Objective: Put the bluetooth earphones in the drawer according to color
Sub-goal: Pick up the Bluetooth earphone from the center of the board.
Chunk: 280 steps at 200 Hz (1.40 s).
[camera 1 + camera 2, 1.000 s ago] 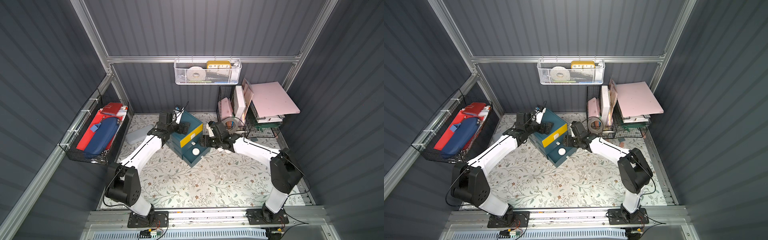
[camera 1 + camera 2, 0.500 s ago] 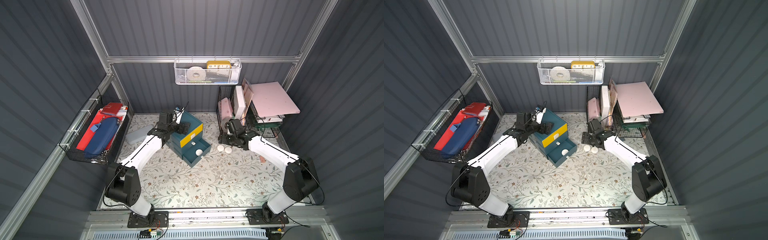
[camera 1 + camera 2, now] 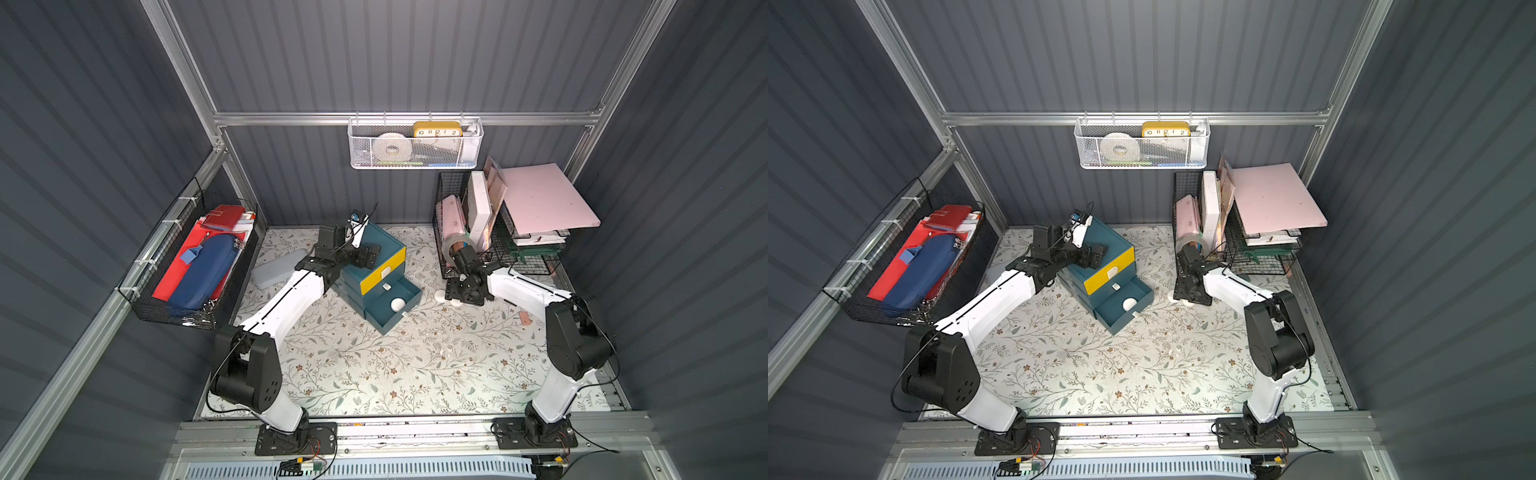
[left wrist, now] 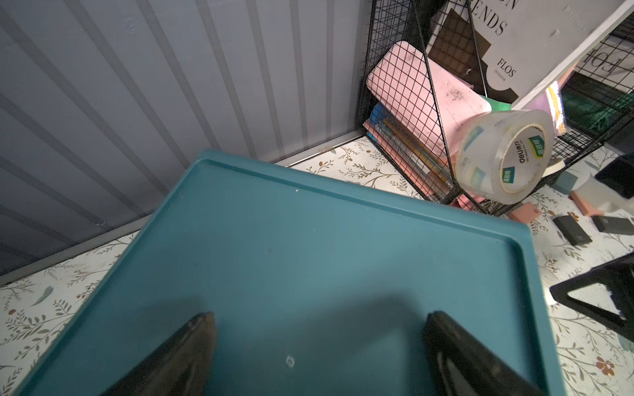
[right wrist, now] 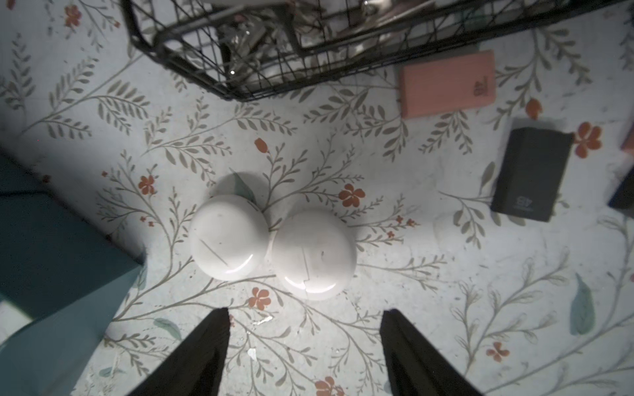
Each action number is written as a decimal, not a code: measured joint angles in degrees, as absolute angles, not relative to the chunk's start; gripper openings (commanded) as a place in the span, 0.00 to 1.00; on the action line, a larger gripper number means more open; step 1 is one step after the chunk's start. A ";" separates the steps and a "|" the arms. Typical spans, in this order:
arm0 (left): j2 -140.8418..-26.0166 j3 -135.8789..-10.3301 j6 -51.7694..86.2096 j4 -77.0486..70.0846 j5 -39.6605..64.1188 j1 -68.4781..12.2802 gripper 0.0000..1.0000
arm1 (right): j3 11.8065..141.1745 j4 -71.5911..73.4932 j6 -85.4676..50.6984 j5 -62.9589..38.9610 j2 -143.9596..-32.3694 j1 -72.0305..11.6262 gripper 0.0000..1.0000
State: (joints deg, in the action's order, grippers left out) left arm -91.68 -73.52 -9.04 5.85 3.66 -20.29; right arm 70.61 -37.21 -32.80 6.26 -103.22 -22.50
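- Find one white case [image 5: 229, 236] touching a second white case [image 5: 314, 255] on the worktop [image 5: 377, 291], toward its back edge and right of middle, just beside the wire rack [image 5: 219, 91].
- Note a third white case [image 3: 397, 304] lying in the pulled-out bottom drawer [image 3: 379, 316] of the cabinet [image 3: 386, 241]; probably send these two there as well.
- Start from the right gripper [image 5: 305, 311] hovering over the pair, jaws well apart, nothing held.
- Centre over one case only; closing across both likely knocks one away.
- Lower fully and squeeze gently, since smooth domes probably slip.
- Leave the left gripper [image 4: 319, 314] spread and empty over the cabinet top.
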 measured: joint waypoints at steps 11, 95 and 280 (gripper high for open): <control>-91.68 -73.52 -9.04 5.85 3.66 -20.29 0.99 | 70.61 -37.21 -32.97 6.31 -103.79 -22.20 0.74; -91.68 -73.52 -9.04 5.85 3.62 -20.29 0.99 | 71.05 -36.07 -33.19 5.69 -107.22 -20.62 0.74; -91.68 -73.52 -9.04 5.85 3.38 -20.40 0.99 | 73.08 -36.67 -32.08 4.62 -111.35 -20.58 0.65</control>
